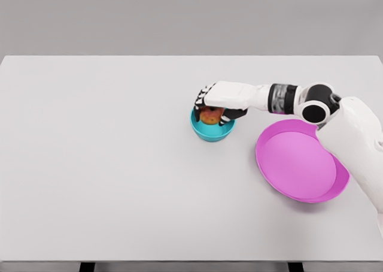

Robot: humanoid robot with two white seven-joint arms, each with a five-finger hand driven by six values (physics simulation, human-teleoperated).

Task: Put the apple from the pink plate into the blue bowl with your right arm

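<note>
Head view: 1 right hand [214, 104] over blue bowl [212, 132], fingers clasping apple [210, 115] for release inside; pink plate [301, 159] bare

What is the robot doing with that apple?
The robot's right hand is over the blue bowl with its fingers wrapped around the apple. The apple sits low inside the bowl, and the hand has not let go yet. The pink plate beside it on the table has nothing on it now. The left arm is out of sight.
</note>
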